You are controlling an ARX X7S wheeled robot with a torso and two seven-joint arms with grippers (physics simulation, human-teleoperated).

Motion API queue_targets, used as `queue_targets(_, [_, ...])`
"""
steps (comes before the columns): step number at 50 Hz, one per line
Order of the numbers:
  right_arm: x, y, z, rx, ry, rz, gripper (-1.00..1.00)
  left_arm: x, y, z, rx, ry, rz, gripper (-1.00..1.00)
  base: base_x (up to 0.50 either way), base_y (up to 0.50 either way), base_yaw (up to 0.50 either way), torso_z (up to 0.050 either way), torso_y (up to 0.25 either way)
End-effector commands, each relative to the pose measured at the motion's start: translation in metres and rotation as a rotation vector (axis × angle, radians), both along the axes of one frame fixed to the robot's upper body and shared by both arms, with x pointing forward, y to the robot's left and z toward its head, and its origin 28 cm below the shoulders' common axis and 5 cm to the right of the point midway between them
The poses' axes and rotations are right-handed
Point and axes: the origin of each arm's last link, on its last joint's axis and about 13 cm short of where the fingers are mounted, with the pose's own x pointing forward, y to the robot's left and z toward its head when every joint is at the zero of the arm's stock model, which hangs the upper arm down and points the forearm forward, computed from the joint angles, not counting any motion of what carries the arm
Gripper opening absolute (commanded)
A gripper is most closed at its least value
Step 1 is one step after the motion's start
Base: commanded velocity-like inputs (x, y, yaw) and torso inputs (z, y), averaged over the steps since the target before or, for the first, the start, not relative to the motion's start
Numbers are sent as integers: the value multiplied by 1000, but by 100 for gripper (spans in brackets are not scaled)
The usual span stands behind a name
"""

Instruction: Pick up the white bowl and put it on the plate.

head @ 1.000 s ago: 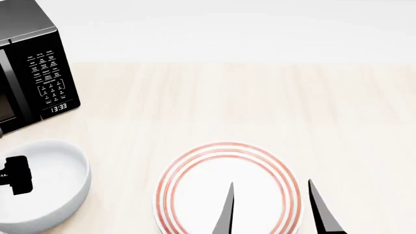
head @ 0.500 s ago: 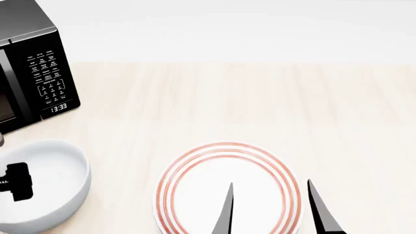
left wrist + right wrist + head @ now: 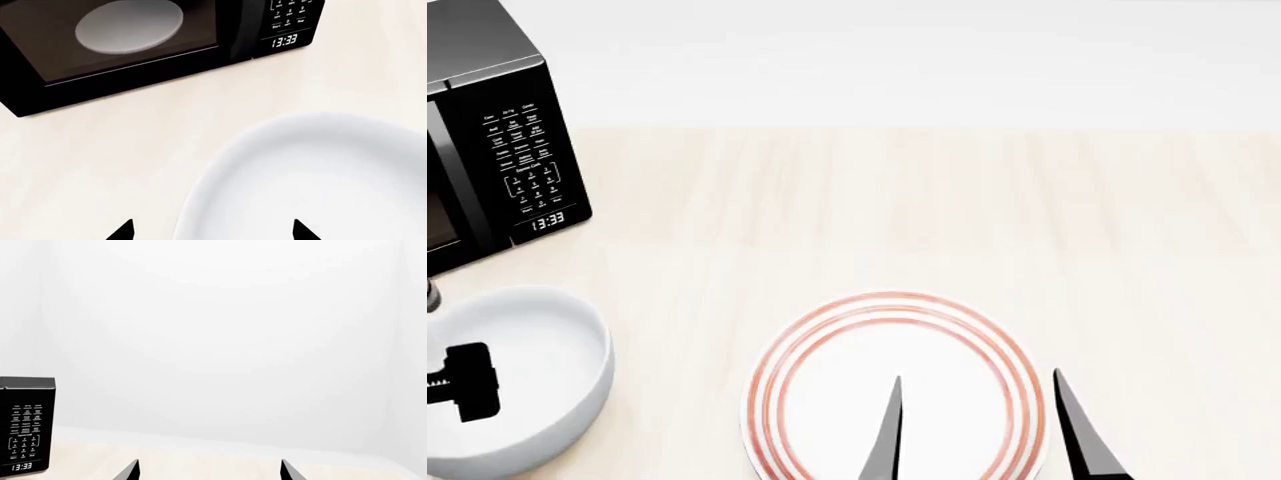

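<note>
**A:** Well, where did the white bowl [image 3: 521,375] sit at that point?

**B:** It stood upright on the tabletop [image 3: 961,210] at the near left, just in front of the microwave [image 3: 494,140] and well to the left of the plate [image 3: 827,340], with bare wood between them. Nothing had lifted it yet.

**A:** And the left claw [image 3: 210,231]?

**B:** Its jaws were spread wide. In the wrist view one tip showed outside the wall and the other over the hollow, so they seemed to straddle the rim on the microwave side. Whether either tip touched the bowl, I could not tell from those views. It had hold of nothing.

**A:** How would the bowl handle?

**B:** I judged it stiff and fairly heavy for its size, with thick walls, a glossy and so probably slippery surface, and likely to chip if dropped. The sound hold was a pinch on the wall at the rim, one finger inside and one outside, closed firmly before any lift, and the bowl kept level on the way over.

**A:** The right claw [image 3: 974,425]?

**B:** It hovered over the near right part of the plate, jaws apart and empty. It looked liable to be in the way of a landing there.
</note>
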Motion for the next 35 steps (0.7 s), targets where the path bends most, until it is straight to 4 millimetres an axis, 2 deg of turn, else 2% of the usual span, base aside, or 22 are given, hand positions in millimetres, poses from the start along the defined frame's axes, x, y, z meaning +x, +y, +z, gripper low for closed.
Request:
queue_targets(1, [3,-2,1,-6,-17,-15,100,5,1,-7,14,29,33,100,0,0,0,0,0])
queue_targets(2, [2,-1,1,-7,-17,-14,100,4,1,-7,14,29,33,100,0,0,0,0,0])
queue_targets(3, [2,-1,1,-7,-17,-14,100,3,1,-8,13,31,37,-100,0,0,0,0,0])
queue_targets(29, [2,-1,1,-7,-17,-12,100,-4,-3,-7,-42,3,40,-100,0,0,0,0,0])
queue_targets(35, [1,0,1,-9,-17,-10,100,0,-10,3,-62,-35,20,-100,0,0,0,0,0])
